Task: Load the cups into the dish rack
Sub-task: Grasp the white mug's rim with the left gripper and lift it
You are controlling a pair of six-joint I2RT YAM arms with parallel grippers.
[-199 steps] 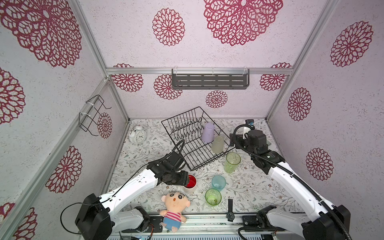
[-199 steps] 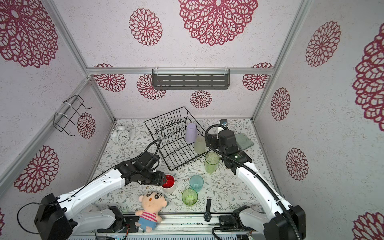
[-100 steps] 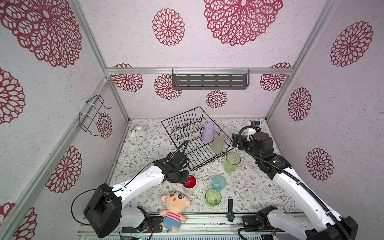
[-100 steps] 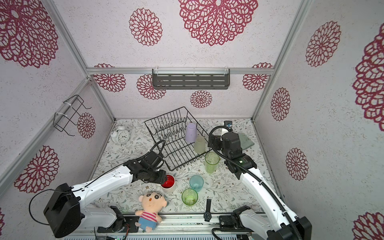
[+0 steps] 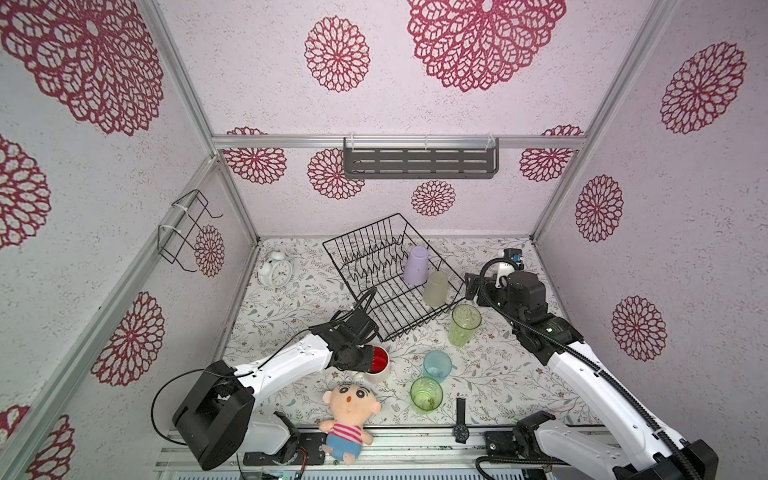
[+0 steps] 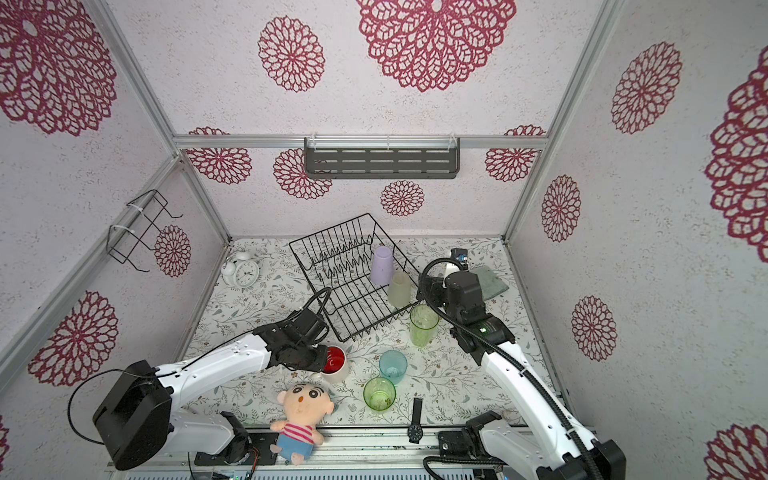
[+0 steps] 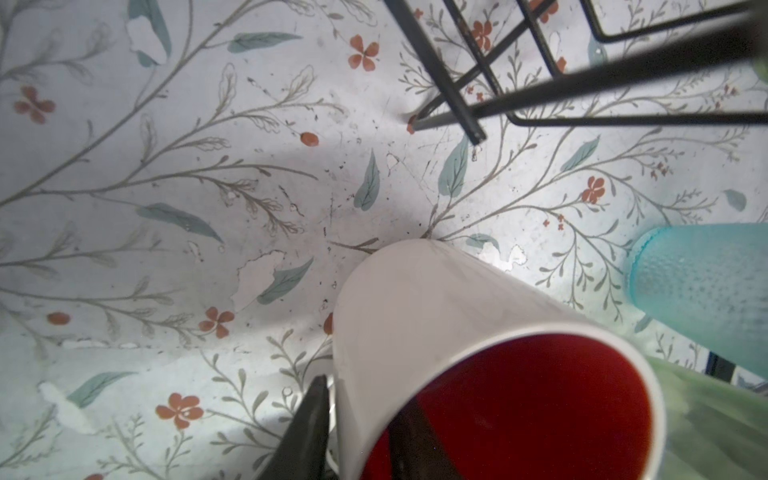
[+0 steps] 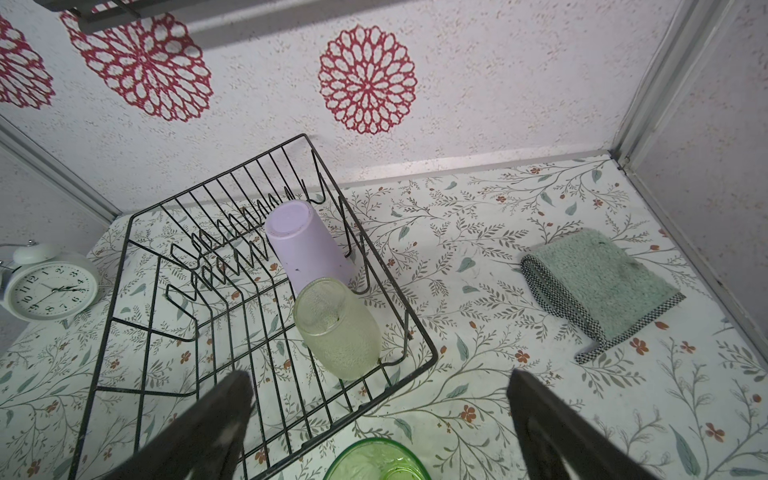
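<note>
Fingers (image 7: pixel 316 419) of left gripper (image 7: pixel 361 399) narrower than second ago, now pinching white mug (image 7: pixel 415 299) wall, one inside. Mug on table (image 5: pixel 291 299), 6 o'clock of dish rack (image 5: pixel 374 291); lift looks due. Right gripper (image 8: pixel 378 374) wide, empty.

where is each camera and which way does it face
Top views: high at the front, looking down and back over the whole table; left arm and right arm both show.
Left wrist: on the left arm, looking down at the white mug and teal tumbler; the left hand grips the mug's wall.
Right wrist: on the right arm, looking toward the back wall over the dish rack; right hand open at the frame's edge.
Shared: all show the dish rack's wires.
</note>
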